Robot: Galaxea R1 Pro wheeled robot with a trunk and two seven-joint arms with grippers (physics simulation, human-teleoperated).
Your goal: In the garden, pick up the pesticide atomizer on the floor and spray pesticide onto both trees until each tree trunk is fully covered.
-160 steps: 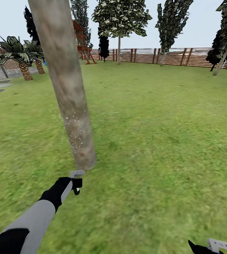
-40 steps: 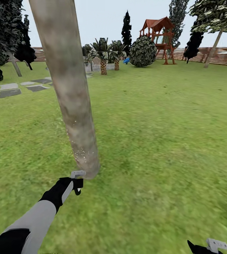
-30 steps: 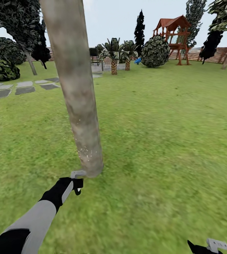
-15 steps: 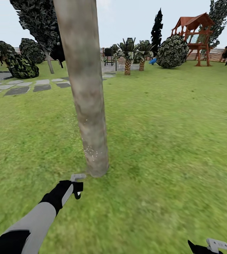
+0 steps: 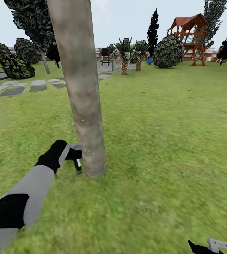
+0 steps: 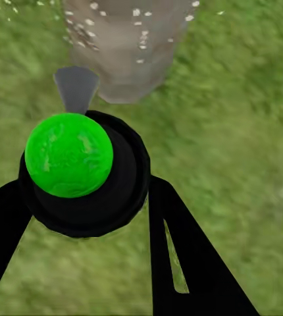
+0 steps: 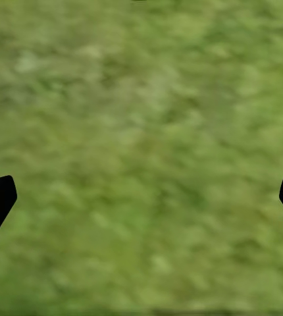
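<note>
Atomizer [image 5: 78,159] clamped between the left gripper's [image 6: 82,217] black fingers [image 6: 181,257], low beside the trunk [image 5: 81,91], grey head [image 6: 76,85] aimed at its base just above the lawn [image 5: 170,141]. Pale pesticide specks [image 5: 89,152] scattered over the lower bark. Right gripper [image 7: 141,197] spread wide over bare grass, holding nothing. Farther off: palms [image 5: 124,54], red playhouse [image 5: 188,35], stone slabs [image 5: 11,91].

Left claw [image 5: 74,157] clamped low, arm outstretched; right claw [image 7: 141,197] spread wide.
</note>
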